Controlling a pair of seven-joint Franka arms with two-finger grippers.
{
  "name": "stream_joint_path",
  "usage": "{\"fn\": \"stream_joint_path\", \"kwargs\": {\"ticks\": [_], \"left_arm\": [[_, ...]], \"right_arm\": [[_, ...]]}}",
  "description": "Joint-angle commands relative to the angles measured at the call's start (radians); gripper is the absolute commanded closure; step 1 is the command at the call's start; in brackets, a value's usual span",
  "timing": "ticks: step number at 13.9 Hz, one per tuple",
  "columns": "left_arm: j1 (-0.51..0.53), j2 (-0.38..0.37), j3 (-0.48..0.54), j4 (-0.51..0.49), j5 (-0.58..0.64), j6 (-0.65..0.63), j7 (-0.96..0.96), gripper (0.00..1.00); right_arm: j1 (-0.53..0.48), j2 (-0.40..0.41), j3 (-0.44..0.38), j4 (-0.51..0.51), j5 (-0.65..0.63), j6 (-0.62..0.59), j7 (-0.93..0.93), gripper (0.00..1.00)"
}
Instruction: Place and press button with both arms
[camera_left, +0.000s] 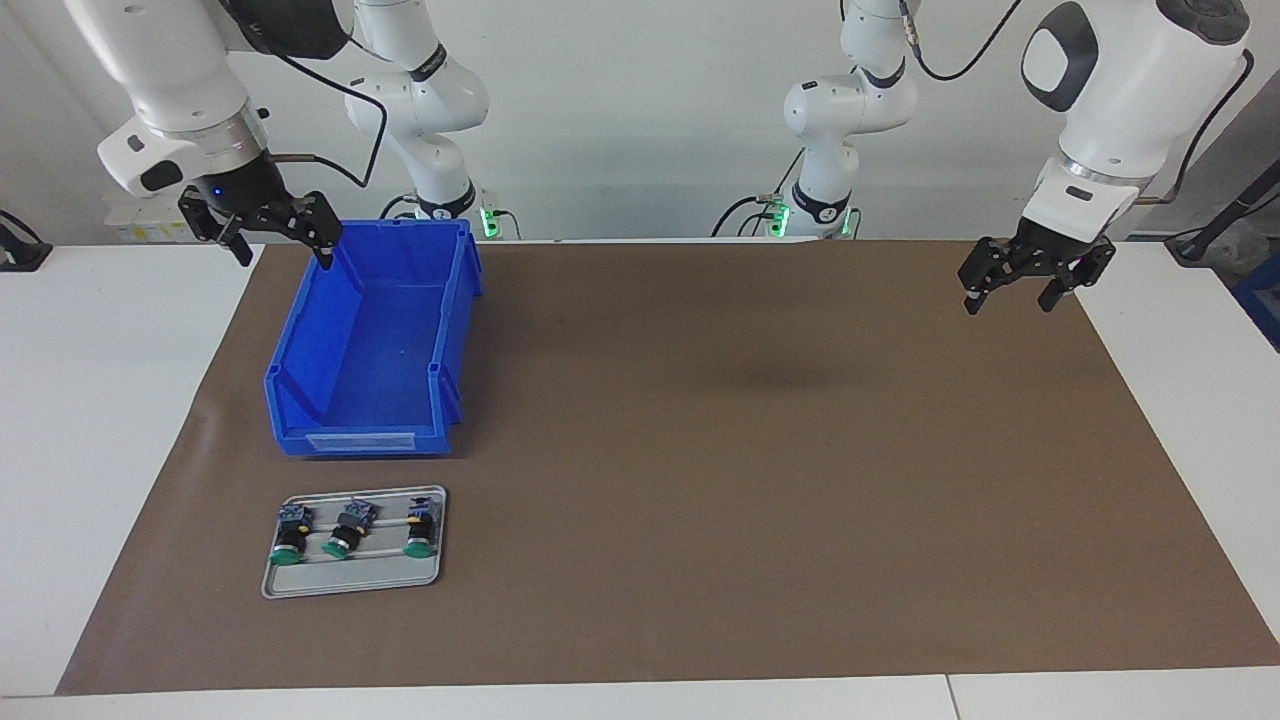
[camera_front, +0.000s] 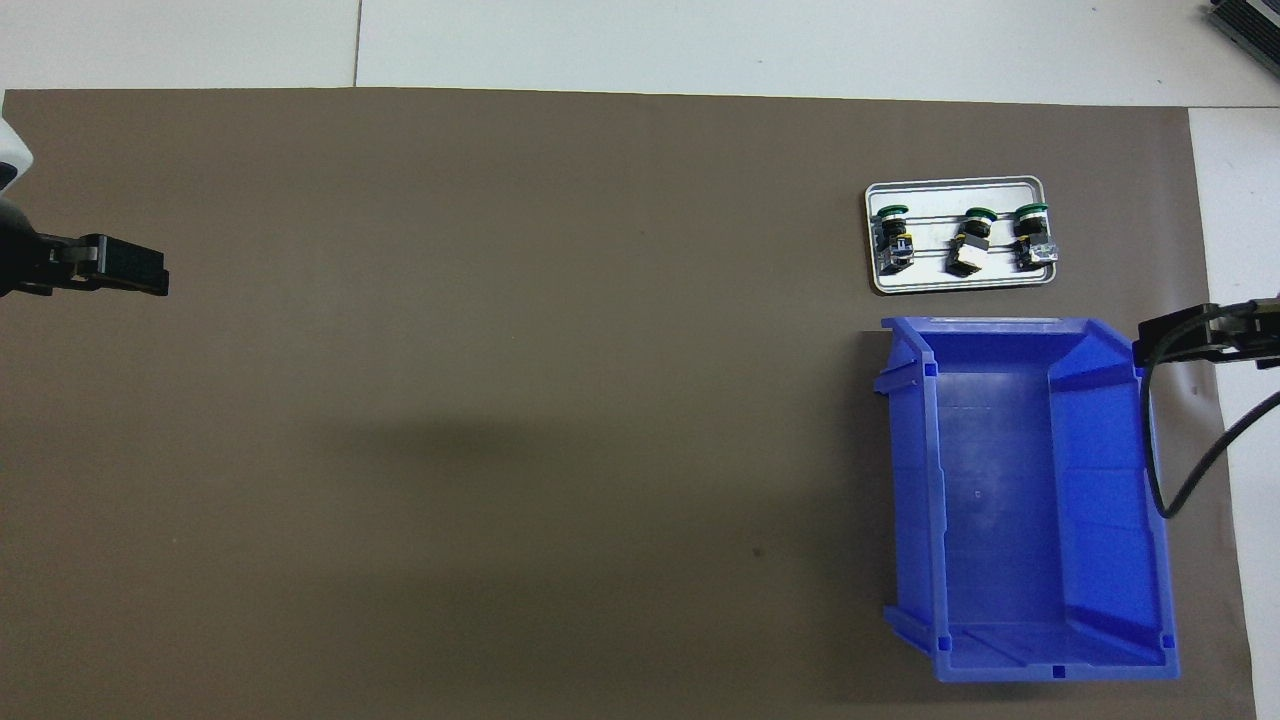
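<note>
Here the right gripper (camera_left: 282, 238) hangs with fingers spread and empty over the blue bin's (camera_left: 372, 340) corner; three buttons (camera_left: 350, 530) lie on a grey tray (camera_left: 350, 578); the left gripper (camera_left: 1012, 290) waits, fingers released.

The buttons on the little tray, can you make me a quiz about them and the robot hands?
1. How many green-capped buttons lie on the grey tray?
2. True or false: the blue bin holds a button.
3. Which is right? A: the right gripper holds a button. B: both the right gripper and the left gripper hang open and hold nothing. C: the left gripper hangs over the tray.

Key:
1. Three, side by side.
2. False; the bin has nothing in it.
3. B. The right gripper hangs beside the bin's corner nearest the robots, the left one over the brown mat at the left arm's end of the table.
</note>
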Motion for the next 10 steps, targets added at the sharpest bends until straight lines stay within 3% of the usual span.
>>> {"fn": "stream_joint_path", "kwargs": {"ticks": [1, 7, 10], "left_arm": [[0.012, -0.026, -0.009, -0.023, 0.013, -0.006, 0.009, 0.00], [0.012, -0.026, -0.009, -0.023, 0.013, -0.006, 0.009, 0.00], [0.012, -0.026, -0.009, -0.023, 0.013, -0.006, 0.009, 0.00]], "right_arm": [[-0.009, -0.023, 0.010, -0.029, 0.010, 0.015, -0.006, 0.00], [-0.011, -0.033, 0.009, -0.058, 0.009, 0.032, -0.011, 0.00], [-0.008, -0.015, 0.009, -0.045, 0.007, 0.153, -0.009, 0.00]]}}
